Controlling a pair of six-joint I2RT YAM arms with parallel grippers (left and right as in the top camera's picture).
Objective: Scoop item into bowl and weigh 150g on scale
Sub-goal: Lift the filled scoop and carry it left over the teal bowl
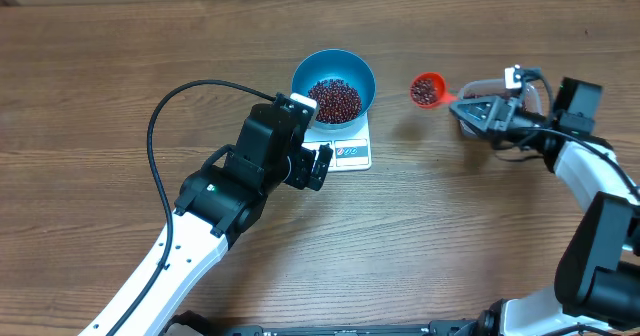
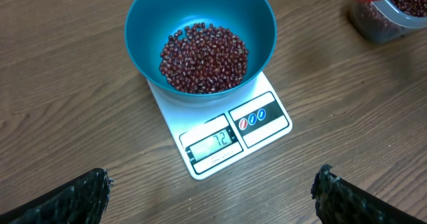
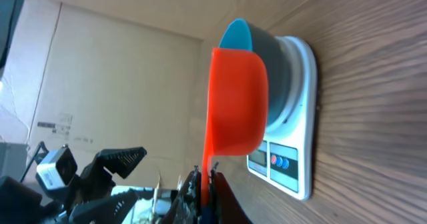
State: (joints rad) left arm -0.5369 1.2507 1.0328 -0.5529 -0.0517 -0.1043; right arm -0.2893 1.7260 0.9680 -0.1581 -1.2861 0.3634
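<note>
Small dark red-brown beans (image 2: pixel 203 57) in round blue bowl (image 2: pixel 263 24) on flat white scale (image 2: pixel 277 124). Right gripper (image 3: pixel 205 184) clamps loaded red-orange plastic scoop (image 1: pixel 427 89), bowl's 3 o'clock: pour slowly, centred, watch display. Left gripper (image 2: pixel 210 207) splayed, empty.

Non-task stuff: wood-grain table (image 1: pixel 100 56). Red-orange plastic scoop (image 1: pixel 428 89) up off it, right side. Clear plastic tub (image 2: pixel 377 25) directly under the scoop in the left wrist view. Cardboard sheets (image 3: pixel 113 84) behind.
</note>
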